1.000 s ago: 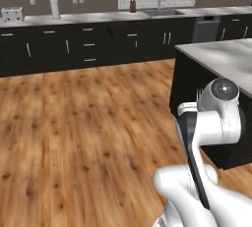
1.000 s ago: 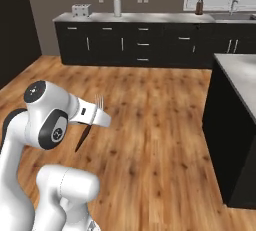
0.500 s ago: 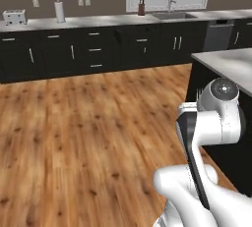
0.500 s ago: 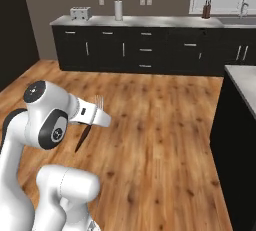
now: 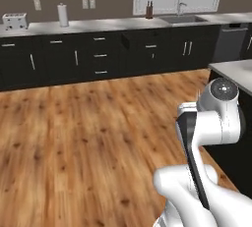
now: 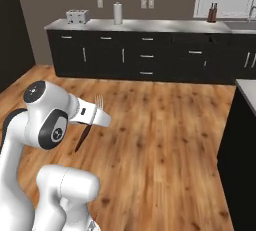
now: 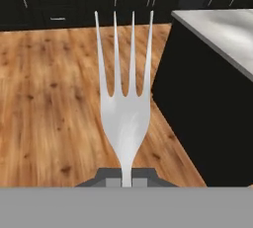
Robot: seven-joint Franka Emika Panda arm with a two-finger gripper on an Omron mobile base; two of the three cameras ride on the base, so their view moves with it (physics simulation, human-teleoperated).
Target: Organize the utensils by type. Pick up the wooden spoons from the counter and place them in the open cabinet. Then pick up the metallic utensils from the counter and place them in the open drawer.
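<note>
The fork (image 7: 124, 118) is plain pale silver along its four tines and neck; in the right base view its handle (image 6: 82, 137) is dark reddish brown, hanging at seven o'clock from the tool (image 6: 95, 116). The floor (image 5: 74, 147) is warm orange-brown wood planks with darker knots and grain streaks. The cabinet fronts (image 6: 145, 57) are black with thin silver handles. The long worktop (image 5: 108, 24) is pale grey-white. The island worktop (image 7: 222, 29), at two o'clock in the hand view, is light grey with faint veins over black sides. The wall (image 6: 165, 7) is dull brown-grey. The toaster (image 6: 77, 16) is silver-white, the paper roll (image 6: 118, 13) white.
</note>
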